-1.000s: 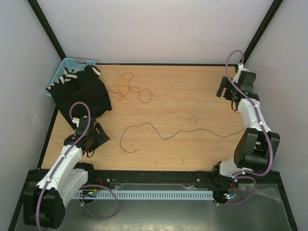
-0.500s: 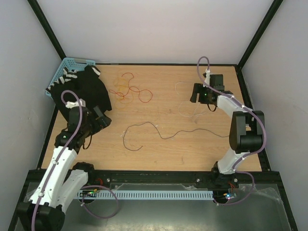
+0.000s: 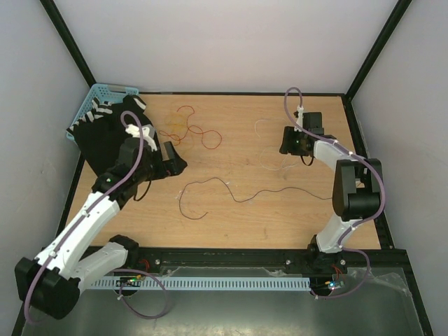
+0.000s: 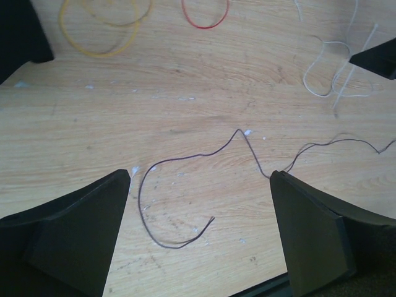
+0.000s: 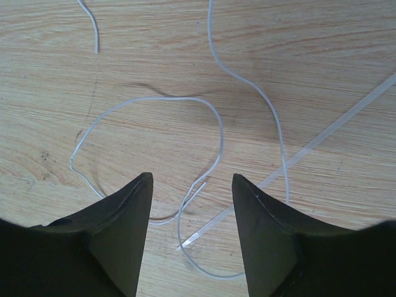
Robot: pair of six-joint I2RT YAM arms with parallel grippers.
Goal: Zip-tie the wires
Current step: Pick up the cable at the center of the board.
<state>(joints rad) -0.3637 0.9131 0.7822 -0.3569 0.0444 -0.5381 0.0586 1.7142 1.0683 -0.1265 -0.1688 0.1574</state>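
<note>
A long dark wire (image 3: 245, 196) lies across the middle of the table and shows in the left wrist view (image 4: 192, 156). A white wire (image 3: 269, 143) lies coiled at the back right, with a pale zip tie (image 5: 322, 136) lying across it. A red wire (image 3: 203, 133) and a yellow wire (image 3: 175, 133) lie at the back centre. My left gripper (image 3: 175, 162) is open and empty above the dark wire's left end (image 4: 201, 175). My right gripper (image 3: 288, 143) is open and empty just above the white wire (image 5: 219, 133) and the zip tie's end (image 5: 192, 177).
A black cloth (image 3: 119, 136) lies at the back left, partly over a blue basket (image 3: 94, 98). Black frame posts stand at the back corners. The red wire (image 4: 204, 26) and yellow wire (image 4: 99, 49) lie just beyond my left fingers.
My left arm has swung up and to the right, towards the table's middle. My right arm has moved left from the right edge to over the white wire. Both grippers stayed open.
</note>
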